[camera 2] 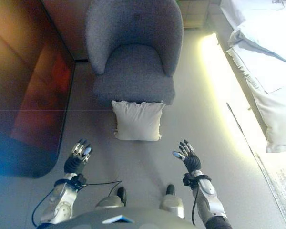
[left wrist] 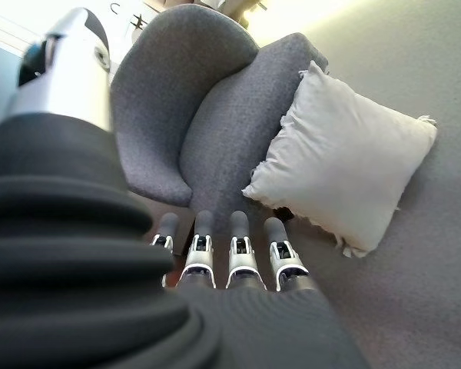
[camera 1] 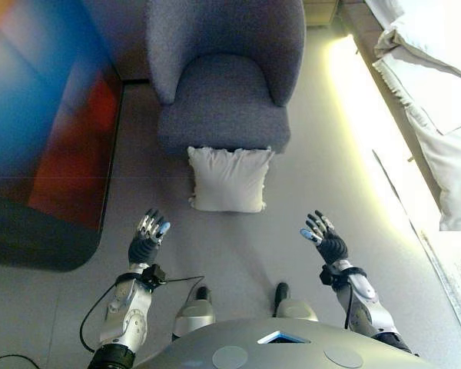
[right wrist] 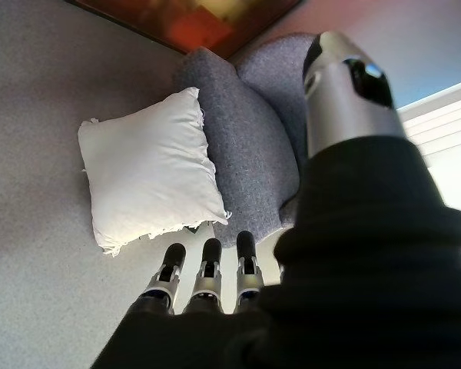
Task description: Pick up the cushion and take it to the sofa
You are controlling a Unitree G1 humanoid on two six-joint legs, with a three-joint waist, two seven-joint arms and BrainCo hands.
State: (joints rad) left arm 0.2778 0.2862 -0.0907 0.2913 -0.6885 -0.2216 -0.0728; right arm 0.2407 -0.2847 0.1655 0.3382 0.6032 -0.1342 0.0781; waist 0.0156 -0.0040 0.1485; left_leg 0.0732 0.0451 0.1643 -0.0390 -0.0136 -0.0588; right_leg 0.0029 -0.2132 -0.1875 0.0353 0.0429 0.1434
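A white square cushion lies on the grey floor, leaning against the front of a grey armchair. The cushion also shows in both wrist views. My left hand is held out on the near left of the cushion, fingers straight and open, holding nothing. My right hand is on the near right of it, also open and empty. Both hands are well short of the cushion, with bare floor between.
A dark glossy cabinet or table stands along the left. A bed with white bedding runs along the right, with a lit strip along its base. Grey floor stretches between my hands.
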